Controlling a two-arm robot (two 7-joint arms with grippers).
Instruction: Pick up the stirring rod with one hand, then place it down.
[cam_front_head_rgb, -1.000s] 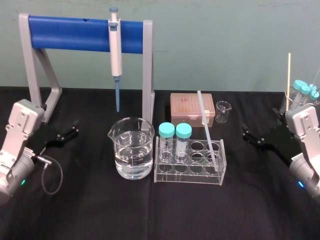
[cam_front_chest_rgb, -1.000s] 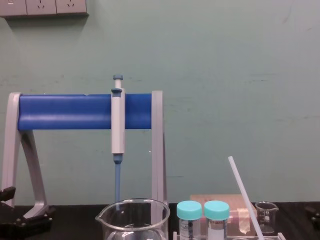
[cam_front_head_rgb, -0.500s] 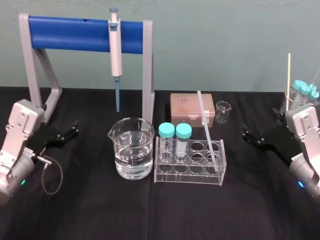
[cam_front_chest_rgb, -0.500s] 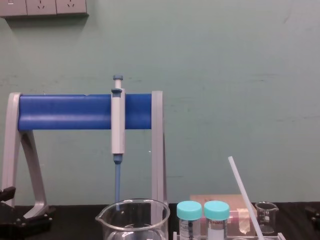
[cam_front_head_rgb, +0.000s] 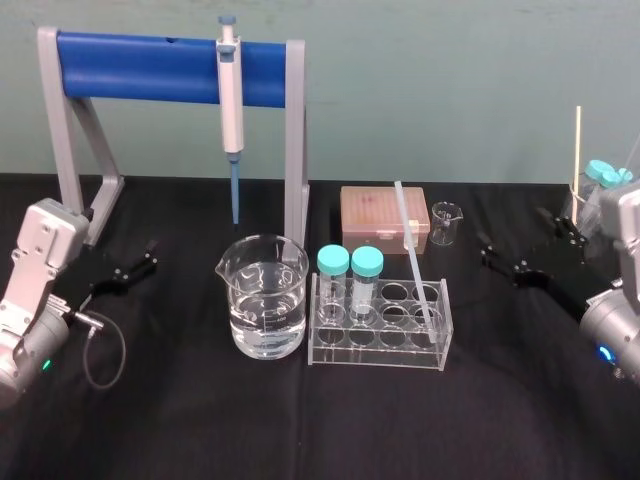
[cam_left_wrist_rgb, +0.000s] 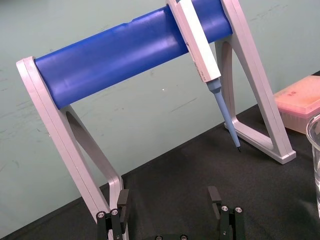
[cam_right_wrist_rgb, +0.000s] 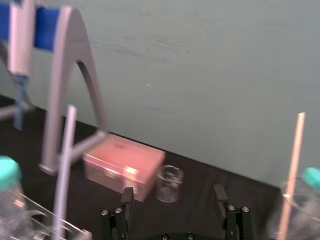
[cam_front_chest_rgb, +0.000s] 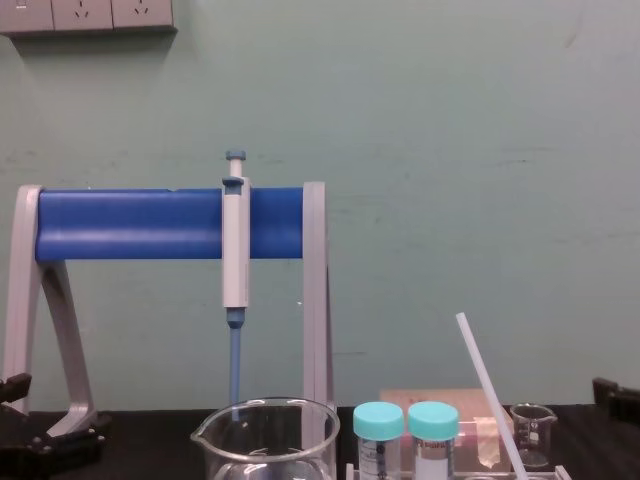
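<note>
The stirring rod (cam_front_head_rgb: 413, 250) is standing in the clear rack (cam_front_head_rgb: 375, 352), in a hole at the rack's right end. It is leaning over, so its top is pointing back toward the pink box (cam_front_head_rgb: 372, 222). Two tubes (cam_front_head_rgb: 333, 262) with teal caps are standing at the other end of the rack, apart from the rod. The right gripper (cam_front_head_rgb: 522, 240) is sitting low over the black table (cam_front_head_rgb: 300, 420), to the right of the rack and well apart from the rod. Its two fingers are spread wide and are holding nothing. The left gripper (cam_front_head_rgb: 140, 268) is sitting far off to the left, near a leg of the blue stand (cam_front_head_rgb: 130, 65). Its fingers are apart too, with nothing between them. The rod is looking very thin, straight and smooth, so it is probably light and stiff, and it may be slippery. It may also be easy to snap or chip if it is squeezed too hard. The best place to hold it is looking like the bare upper part, above the rack and well below the tip. There the fingers can be closing on the rod without bumping the rack or the tubes. The grip should be gentle and square across the rod, because a thin round thing can be rolling or sliding out of flat fingers. Pulling it up along its lean should be keeping it from dragging on the hole and tipping the light rack. The white-and-blue pipette (cam_front_head_rgb: 230, 95) hanging on the stand is not the thing to grab.
</note>
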